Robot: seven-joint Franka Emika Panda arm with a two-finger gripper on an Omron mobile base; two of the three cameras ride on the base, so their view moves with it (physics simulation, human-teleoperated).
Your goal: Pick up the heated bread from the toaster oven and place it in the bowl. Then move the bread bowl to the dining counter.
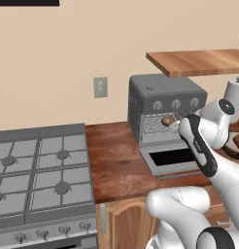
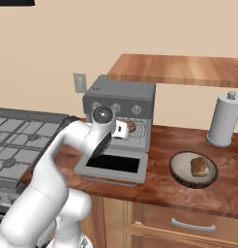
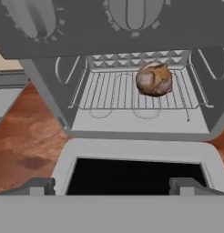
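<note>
Bread point(image 3: 154, 79), rounded brown crusty lump, on thin wire rack point(image 3: 114, 93).

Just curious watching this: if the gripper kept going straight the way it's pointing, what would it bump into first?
Probably the bread on the rack inside the toaster oven. The open gripper points into the oven over the dropped door; depth is unclear, so low fingers might graze the door.

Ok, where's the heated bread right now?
The heated bread sits on the wire rack inside the toaster oven, toward the rack's right side in the hand view, behind the dropped-open door.
</note>
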